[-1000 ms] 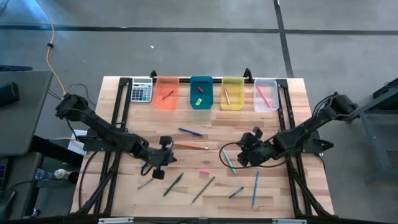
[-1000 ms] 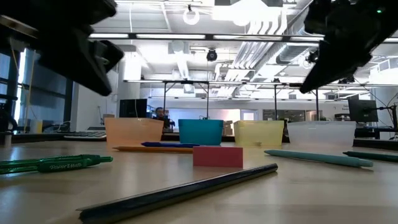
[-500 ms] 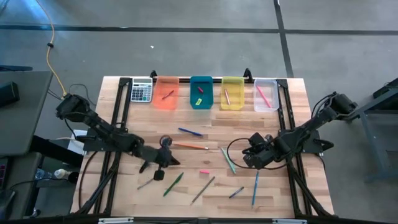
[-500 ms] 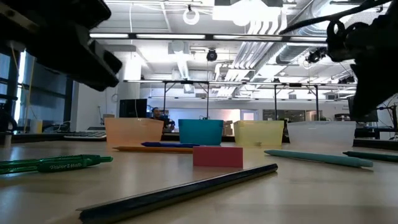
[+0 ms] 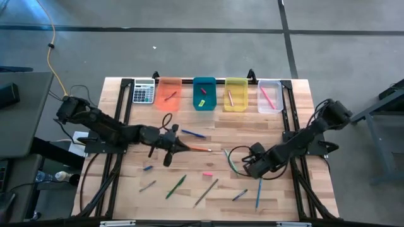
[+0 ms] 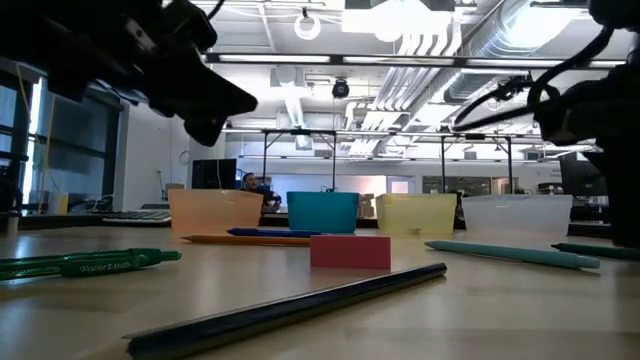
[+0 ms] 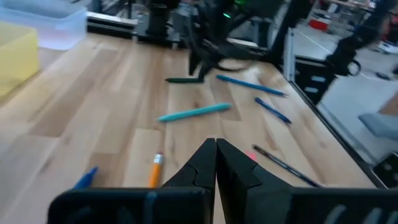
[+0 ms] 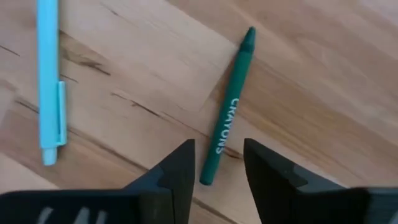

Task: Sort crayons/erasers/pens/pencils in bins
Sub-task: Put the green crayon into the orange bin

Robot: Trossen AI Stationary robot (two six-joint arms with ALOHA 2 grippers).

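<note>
My right gripper [image 8: 217, 163] hovers open over the near right of the table [image 5: 208, 123]. Its fingers stand on either side of one end of a dark green crayon [image 8: 227, 109] that lies flat on the wood, and I see no touch. A light teal pen [image 8: 48, 81] lies beside it. My left gripper [image 7: 216, 149] is shut and empty, well above the left end of the orange pencil [image 5: 194, 149] at mid-table. A blue pen [image 5: 192, 133] lies just beyond. The four bins, orange [image 5: 168, 94], teal [image 5: 203, 94], yellow [image 5: 236, 94] and clear [image 5: 270, 96], line the far edge.
A grey calculator [image 5: 144, 91] sits left of the bins. Scattered across the near half are a pink eraser [image 5: 207, 173], a green pen [image 5: 176, 186], a dark pencil [image 5: 206, 192], a blue pen [image 5: 259, 191] and a few short sticks [image 5: 147, 168].
My left gripper has swung from the near left toward the far edge and a little right, ending well above the orange pencil's left end, and has stayed shut. My right gripper has shifted slightly toward the near edge and sunk lower over the green crayon.
</note>
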